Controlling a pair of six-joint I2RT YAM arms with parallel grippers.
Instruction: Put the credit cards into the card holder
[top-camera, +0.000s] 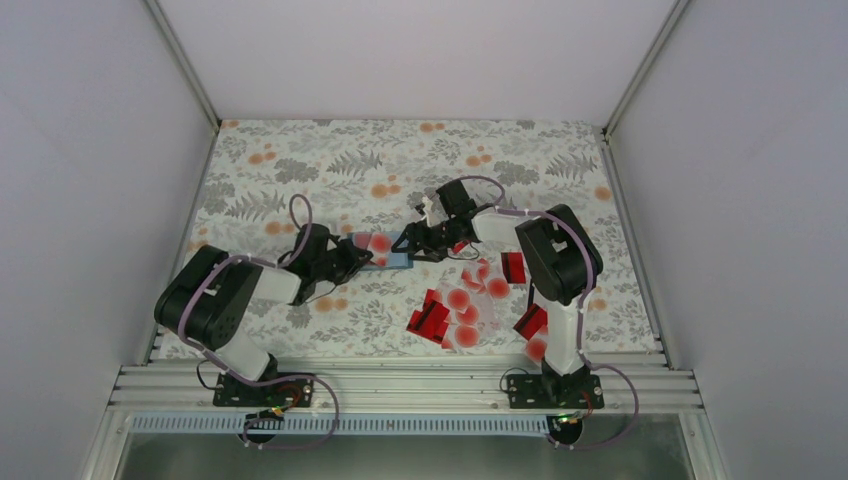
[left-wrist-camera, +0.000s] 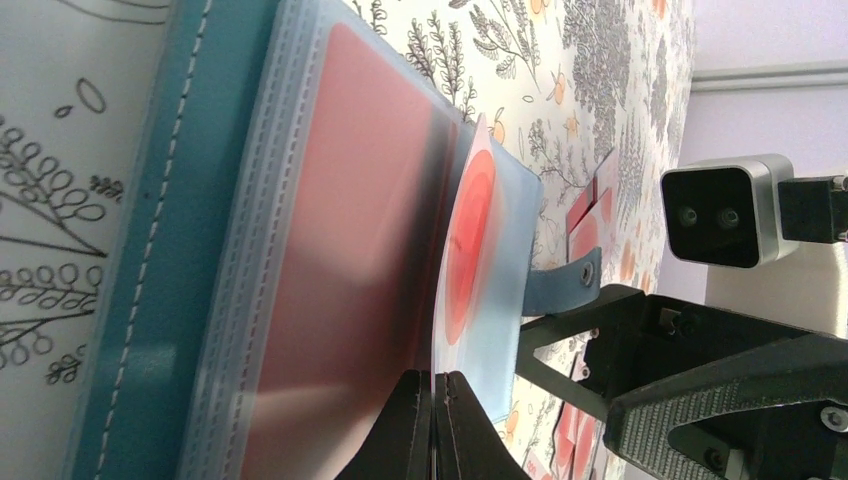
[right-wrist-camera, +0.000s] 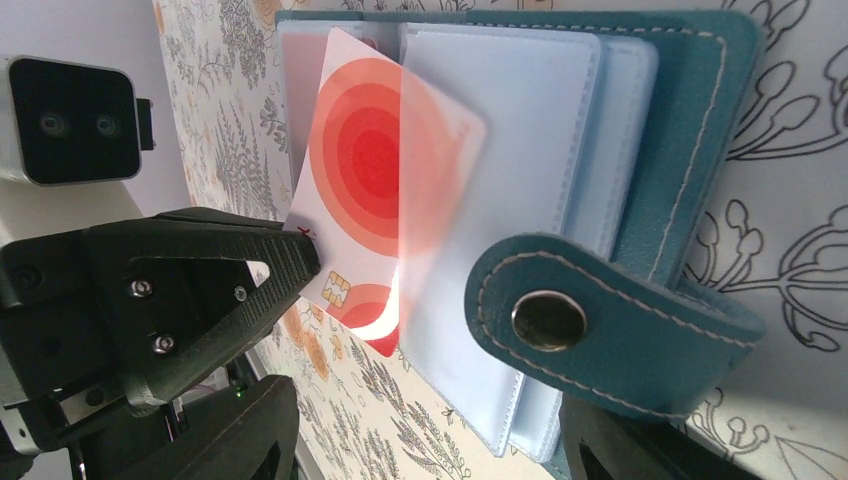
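The teal card holder lies open on the tablecloth, its pale blue sleeves fanned and its snap strap curled over. A pale credit card with a red dot is partly inside a sleeve. My left gripper is shut on that card's edge. Another sleeve holds a red card. My right gripper is open, straddling the holder's near edge, one finger under the strap side. From above, the holder sits between the left gripper and the right gripper.
Loose credit cards lie near the right arm: red ones and pale dotted ones. White walls enclose the floral tablecloth. The right arm's elbow hangs over some cards.
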